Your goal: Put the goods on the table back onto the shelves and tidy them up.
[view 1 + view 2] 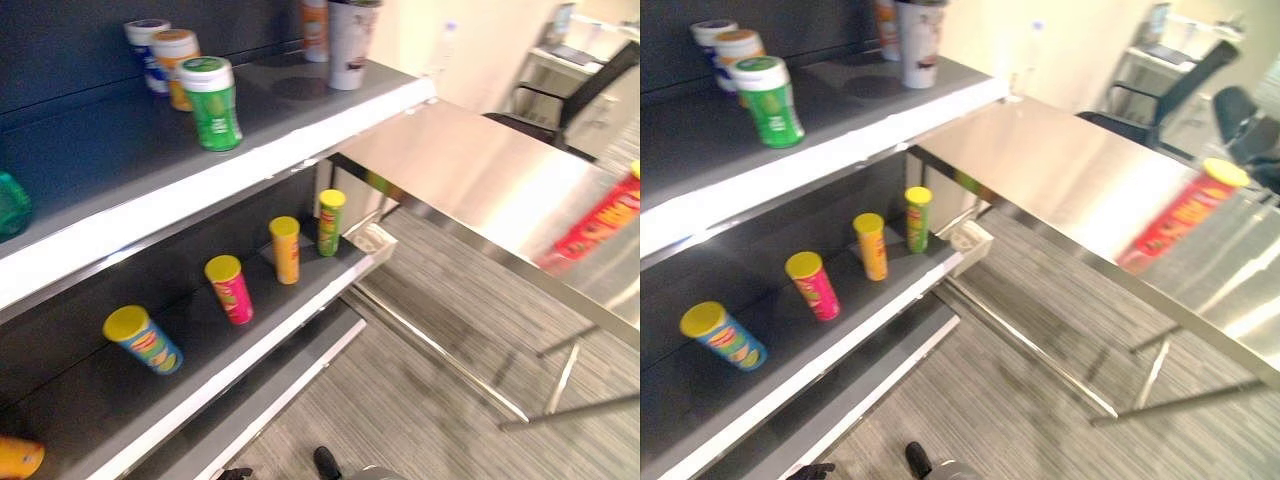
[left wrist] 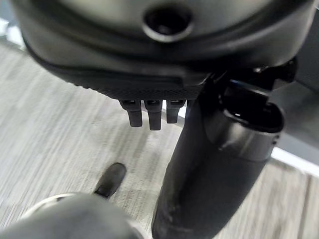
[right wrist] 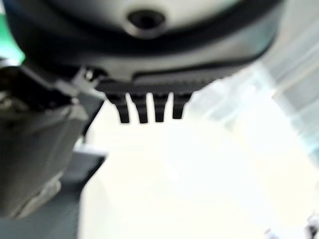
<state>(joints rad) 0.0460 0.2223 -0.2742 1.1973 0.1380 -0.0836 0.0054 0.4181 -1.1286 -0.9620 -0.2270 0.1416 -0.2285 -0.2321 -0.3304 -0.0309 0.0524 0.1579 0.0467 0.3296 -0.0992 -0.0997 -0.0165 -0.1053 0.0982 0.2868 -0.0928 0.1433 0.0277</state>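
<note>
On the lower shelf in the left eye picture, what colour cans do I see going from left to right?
Orange can → blue can → pink can → orange can → green can.

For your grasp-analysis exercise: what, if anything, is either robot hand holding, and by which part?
Nothing is held. The left hand and right hand hang empty; the red can stands untouched on the table.

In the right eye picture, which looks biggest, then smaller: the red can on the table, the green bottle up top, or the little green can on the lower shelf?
1. Red can, though it stands farther off than the green bottle.
2. Green bottle.
3. Little green can.
</note>
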